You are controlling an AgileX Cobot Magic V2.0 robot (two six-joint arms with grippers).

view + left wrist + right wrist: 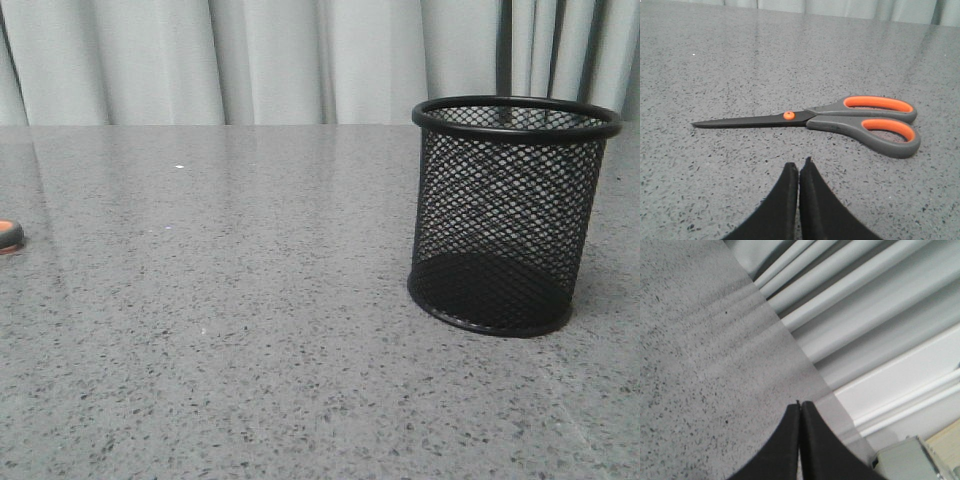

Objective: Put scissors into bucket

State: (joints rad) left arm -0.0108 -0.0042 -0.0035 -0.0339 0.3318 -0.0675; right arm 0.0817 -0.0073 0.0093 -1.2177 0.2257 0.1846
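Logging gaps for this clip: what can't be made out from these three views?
- Scissors: front view cuts off all but a handle tip at its left edge.
- Bucket: absent from both wrist views; its distance from the scissors is unknowable.
- Left gripper, right gripper: absent from the front view.

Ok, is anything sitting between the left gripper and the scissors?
Nothing visible. The left gripper, fingers shut, faces the scissors, which lie flat with only bare table between them.
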